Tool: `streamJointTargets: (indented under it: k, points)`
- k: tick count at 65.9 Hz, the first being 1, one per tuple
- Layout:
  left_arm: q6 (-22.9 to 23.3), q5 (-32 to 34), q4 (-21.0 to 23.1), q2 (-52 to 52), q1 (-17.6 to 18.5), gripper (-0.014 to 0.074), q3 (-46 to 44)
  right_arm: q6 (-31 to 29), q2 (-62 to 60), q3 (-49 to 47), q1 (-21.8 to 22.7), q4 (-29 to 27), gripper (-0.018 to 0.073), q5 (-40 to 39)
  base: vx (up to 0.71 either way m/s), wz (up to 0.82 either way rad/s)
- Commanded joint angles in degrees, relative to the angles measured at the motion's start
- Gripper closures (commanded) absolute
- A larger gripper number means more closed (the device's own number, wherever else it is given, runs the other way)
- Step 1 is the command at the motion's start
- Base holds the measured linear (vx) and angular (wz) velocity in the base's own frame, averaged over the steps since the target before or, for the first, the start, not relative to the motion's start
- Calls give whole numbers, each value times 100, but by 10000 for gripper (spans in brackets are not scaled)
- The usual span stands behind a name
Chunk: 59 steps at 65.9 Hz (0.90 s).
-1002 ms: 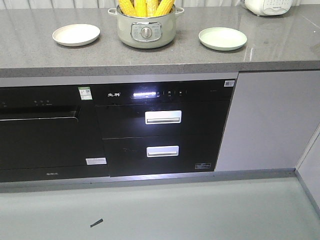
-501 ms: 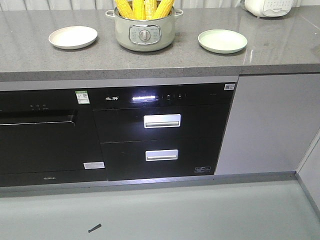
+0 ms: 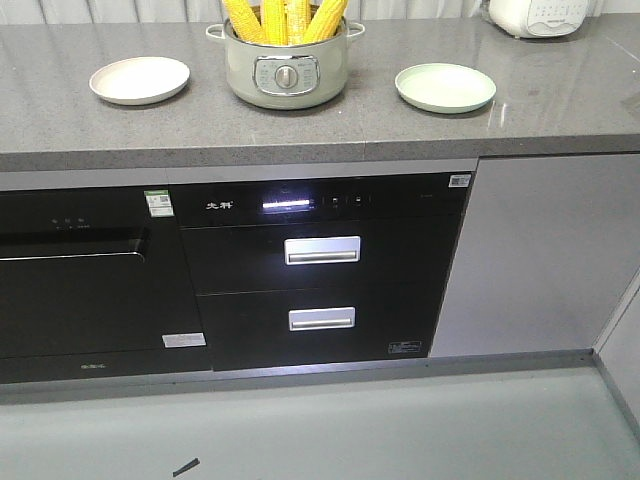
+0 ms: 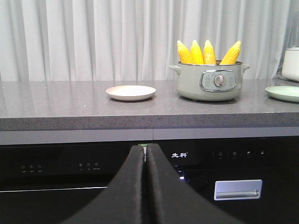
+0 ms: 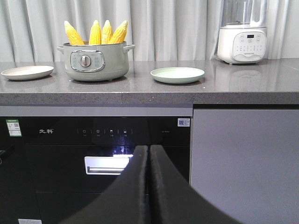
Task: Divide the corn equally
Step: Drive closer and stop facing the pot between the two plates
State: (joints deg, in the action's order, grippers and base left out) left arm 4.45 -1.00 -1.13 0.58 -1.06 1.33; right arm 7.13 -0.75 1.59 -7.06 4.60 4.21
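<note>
Several yellow cobs of corn stand upright in a pale green pot on the grey counter. A cream plate lies left of the pot and a light green plate lies right of it. My left gripper is shut with nothing in it, low in front of the black appliance. My right gripper is likewise shut and empty, below the counter edge. Neither gripper shows in the front view.
Below the counter are a black oven and a black two-drawer cabinet with silver handles. A white blender stands at the counter's back right. White curtains hang behind. The grey floor carries a small dark scrap.
The whole front view has shifted: counter, pot and plates sit slightly lower and further left in frame, as the base and camera moved closer. Nothing on the counter moved.
</note>
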Motion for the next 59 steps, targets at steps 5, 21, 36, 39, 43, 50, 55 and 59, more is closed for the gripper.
streamJointTargets:
  k: [5,21,36,39,43,50,55,59]
  points:
    - [46,437,47,93,-9,603,82,-11,-5,65,40,50,560,-421,6,-1]
    - [46,437,47,93,-9,603,82,-11,-5,65,40,50,560,-421,7,-1]
    - [46,437,47,93,-9,603,82,-11,-5,65,40,50,560,-421,8,-1]
    - [46,437,47,93,-9,603,82,-11,-5,65,40,50,560,-421,8,-1]
    - [46,437,47,93,-9,603,82,-11,-5,65,40,50,560,-421,8,-1]
    - [46,437,47,93,-9,603,82,-11,-5,65,40,50,560,-421,8,0]
    - [46,437,47,93,-9,603,82,-11,-5,65,40,50,560,-421,9,0]
    - [46,437,47,93,-9,603,82,-11,-5,65,40,50,560,-421,9,0]
